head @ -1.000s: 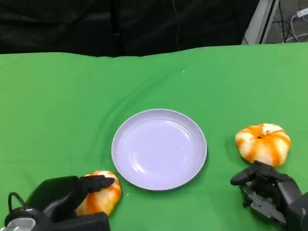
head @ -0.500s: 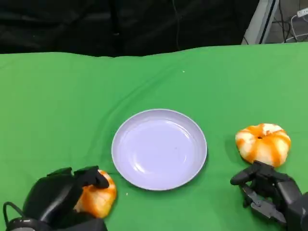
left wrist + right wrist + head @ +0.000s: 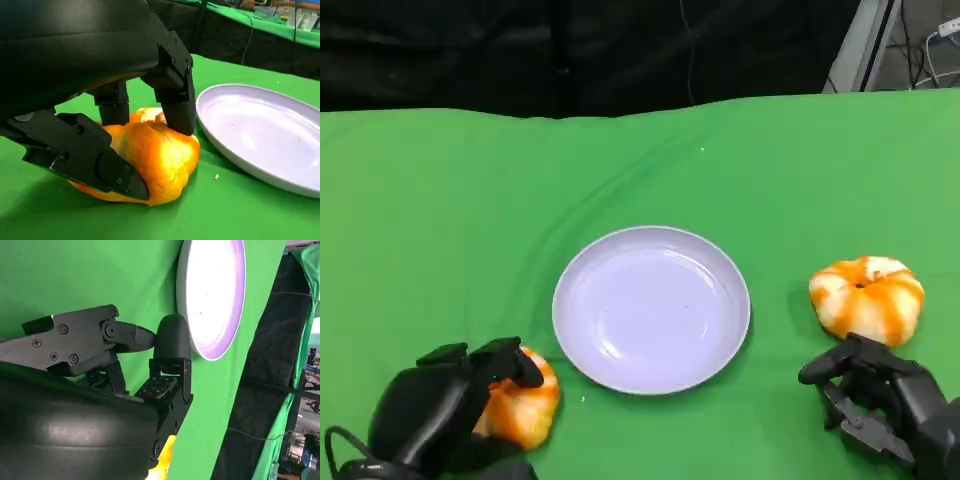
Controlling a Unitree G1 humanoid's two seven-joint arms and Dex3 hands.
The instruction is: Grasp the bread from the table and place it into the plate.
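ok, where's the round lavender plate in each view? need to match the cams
Head view: round lavender plate at centre of the green table, between the two orange-and-white bread rolls.
Left wrist view: at the picture's right, close beside the roll the left robot hand grips.
Right wrist view: seen at a slant at the top, beyond the right robot hand's fingers.
Shared landmark: the plate's raised rim against green cloth.
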